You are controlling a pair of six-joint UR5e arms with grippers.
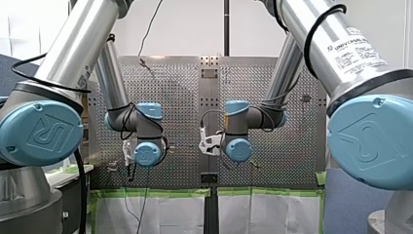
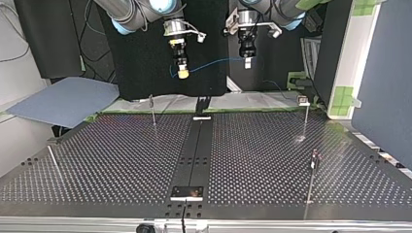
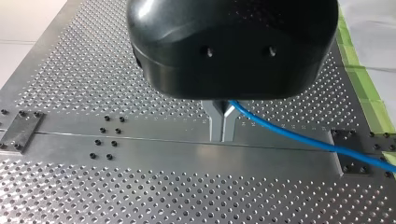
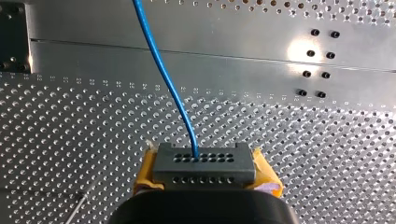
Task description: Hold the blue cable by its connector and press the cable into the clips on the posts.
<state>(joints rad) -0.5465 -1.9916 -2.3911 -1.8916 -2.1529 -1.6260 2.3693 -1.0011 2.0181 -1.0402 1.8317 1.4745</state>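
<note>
In the top view both grippers hang high above the perforated table (image 2: 121, 165). My right gripper (image 2: 182, 72), with yellow pads, is at the left and my left gripper (image 2: 247, 61) at the right. The blue cable (image 2: 214, 63) spans the gap between them. In the right wrist view my right gripper (image 4: 204, 163) is shut on a grey connector (image 4: 204, 173) with rows of holes, and the cable (image 4: 163, 70) leaves its face. In the left wrist view my left gripper (image 3: 222, 133) has its metal fingers shut on the cable (image 3: 289, 133), which trails off to one side.
Thin posts stand on the table: one at the back left (image 2: 153, 110), one at the back right (image 2: 306, 116) and one nearer at the right (image 2: 313, 167). A black strip (image 2: 197, 145) runs down the table's middle. A blue sheet (image 2: 63, 99) lies beyond the left corner.
</note>
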